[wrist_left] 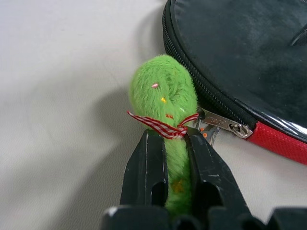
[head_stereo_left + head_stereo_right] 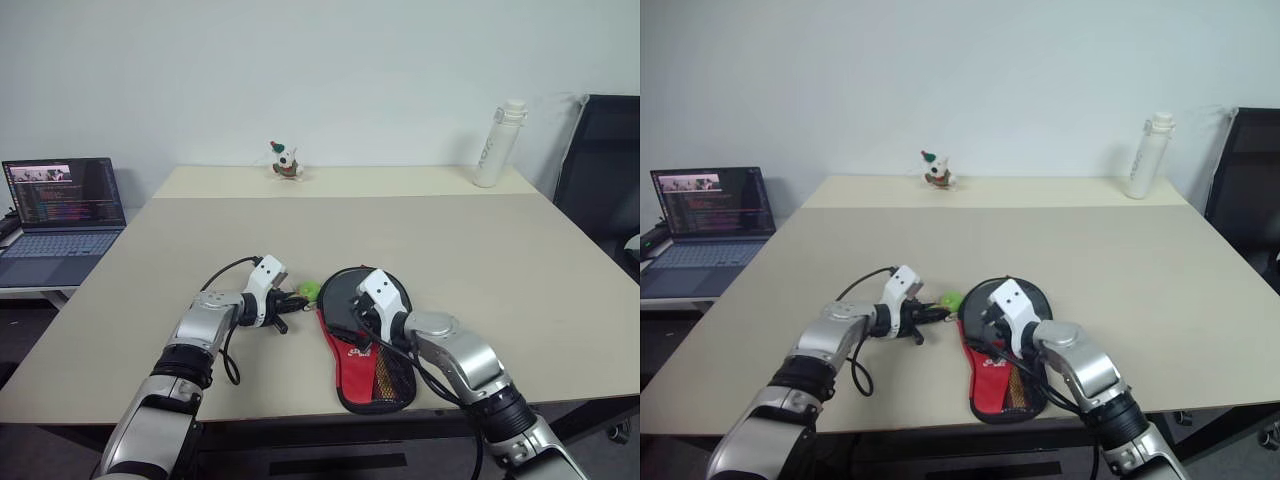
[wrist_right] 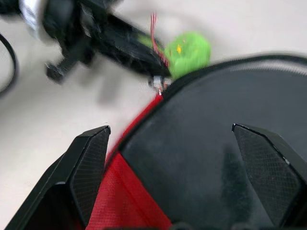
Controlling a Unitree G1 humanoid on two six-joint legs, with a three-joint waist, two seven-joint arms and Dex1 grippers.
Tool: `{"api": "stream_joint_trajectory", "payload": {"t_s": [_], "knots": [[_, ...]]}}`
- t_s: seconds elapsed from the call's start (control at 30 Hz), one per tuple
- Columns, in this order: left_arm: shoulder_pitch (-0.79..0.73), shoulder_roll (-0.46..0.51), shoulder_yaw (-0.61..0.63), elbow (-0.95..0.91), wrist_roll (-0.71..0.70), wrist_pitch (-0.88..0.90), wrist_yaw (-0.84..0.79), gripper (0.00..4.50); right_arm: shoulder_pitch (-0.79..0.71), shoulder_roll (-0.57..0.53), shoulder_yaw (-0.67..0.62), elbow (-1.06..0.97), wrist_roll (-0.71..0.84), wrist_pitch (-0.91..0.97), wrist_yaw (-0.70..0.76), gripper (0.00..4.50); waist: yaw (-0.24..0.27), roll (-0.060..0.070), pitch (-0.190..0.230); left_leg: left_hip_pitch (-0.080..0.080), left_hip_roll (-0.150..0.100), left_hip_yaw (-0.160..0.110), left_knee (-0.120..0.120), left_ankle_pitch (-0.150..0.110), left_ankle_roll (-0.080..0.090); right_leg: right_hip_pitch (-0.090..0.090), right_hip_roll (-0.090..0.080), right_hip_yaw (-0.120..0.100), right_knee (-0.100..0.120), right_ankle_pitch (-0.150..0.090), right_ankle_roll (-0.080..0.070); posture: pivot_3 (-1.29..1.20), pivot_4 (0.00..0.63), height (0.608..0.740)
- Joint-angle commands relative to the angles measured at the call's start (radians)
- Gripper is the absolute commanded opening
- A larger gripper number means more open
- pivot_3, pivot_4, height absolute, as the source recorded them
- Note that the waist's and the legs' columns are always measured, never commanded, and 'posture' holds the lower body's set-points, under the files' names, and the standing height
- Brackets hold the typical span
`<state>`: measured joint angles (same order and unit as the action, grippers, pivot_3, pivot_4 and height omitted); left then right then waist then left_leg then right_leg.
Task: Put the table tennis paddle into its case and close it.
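Observation:
The case (image 2: 342,294), black on its round part and red lower down, lies flat on the table near the front edge. Its fuzzy green pull charm (image 1: 163,91) with a red checked ribbon hangs from the zipper slider (image 1: 225,125) at the case's left rim. My left gripper (image 1: 169,140) is shut on the charm, just left of the case (image 1: 240,57). My right gripper (image 3: 170,128) is open above the black round part of the case (image 3: 201,158), with nothing between its fingers. The table tennis paddle is hidden.
The beige table (image 2: 450,250) stretches far back. A small toy figure (image 2: 285,162) stands at its far middle and a white bottle (image 2: 498,145) at the far right. An open laptop (image 2: 62,205) sits on a side desk to the left, a black chair (image 2: 605,170) to the right.

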<state>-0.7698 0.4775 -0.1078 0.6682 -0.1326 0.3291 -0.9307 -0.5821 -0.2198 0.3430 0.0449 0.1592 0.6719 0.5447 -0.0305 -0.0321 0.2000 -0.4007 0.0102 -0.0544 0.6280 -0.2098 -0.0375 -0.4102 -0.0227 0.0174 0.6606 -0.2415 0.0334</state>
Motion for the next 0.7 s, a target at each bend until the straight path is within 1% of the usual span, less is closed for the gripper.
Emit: {"api": "stream_joint_trajectory", "payload": {"t_s": [0.03, 0.17, 0.27, 0.5, 0.6, 0.7], "knots": [[-0.011, -0.007, 0.016, 0.001, 0.008, 0.008, 0.021, 0.13, 0.002, -0.004, 0.032, 0.035, -0.045, -0.035, 0.011, 4.50, 0.000, 0.000, 0.000, 0.000, 0.000, 0.000, 0.000, 0.000, 0.000, 0.000, 0.000, 0.000, 0.000, 0.000, 0.000, 0.00, 0.150, 0.740], [-0.087, -0.027, 0.038, 0.082, 0.018, -0.015, 0.084, 0.13, 0.019, -0.004, 0.032, 0.080, -0.072, -0.043, 0.006, 4.50, 0.001, -0.001, -0.001, 0.002, 0.000, -0.001, 0.001, 0.000, 0.000, 0.002, 0.000, -0.001, 0.001, 0.000, 0.000, 0.00, 0.150, 0.740], [-0.185, -0.055, 0.034, 0.233, 0.061, -0.095, 0.178, 0.13, 0.028, -0.006, 0.032, 0.107, -0.089, -0.049, 0.003, 4.50, 0.001, -0.003, -0.002, 0.003, 0.000, -0.001, 0.002, 0.000, 0.000, 0.003, 0.000, -0.001, 0.001, 0.001, -0.001, 0.00, 0.150, 0.740], [-0.356, -0.119, 0.010, 0.521, 0.161, -0.254, 0.321, 0.13, 0.052, -0.009, 0.026, 0.090, -0.089, -0.027, -0.006, 4.50, 0.000, -0.004, -0.003, 0.003, 0.000, -0.001, 0.001, 0.000, 0.000, 0.003, 0.000, -0.001, 0.001, 0.001, 0.000, 0.00, 0.150, 0.740], [-0.395, -0.139, -0.001, 0.586, 0.201, -0.299, 0.361, 0.13, 0.064, -0.011, 0.025, 0.073, -0.088, -0.013, -0.011, 4.50, 0.000, -0.004, -0.003, 0.003, 0.000, -0.001, 0.001, 0.000, 0.000, 0.003, 0.000, -0.001, 0.000, 0.001, 0.000, 0.00, 0.150, 0.740], [-0.441, -0.175, -0.007, 0.640, 0.244, -0.322, 0.439, 0.13, 0.084, -0.016, 0.030, 0.039, -0.087, 0.014, -0.010, 4.50, 0.002, -0.004, -0.003, 0.002, -0.001, -0.001, 0.001, 0.000, 0.000, 0.003, 0.000, -0.001, 0.000, 0.001, 0.000, 0.00, 0.150, 0.740]]}}
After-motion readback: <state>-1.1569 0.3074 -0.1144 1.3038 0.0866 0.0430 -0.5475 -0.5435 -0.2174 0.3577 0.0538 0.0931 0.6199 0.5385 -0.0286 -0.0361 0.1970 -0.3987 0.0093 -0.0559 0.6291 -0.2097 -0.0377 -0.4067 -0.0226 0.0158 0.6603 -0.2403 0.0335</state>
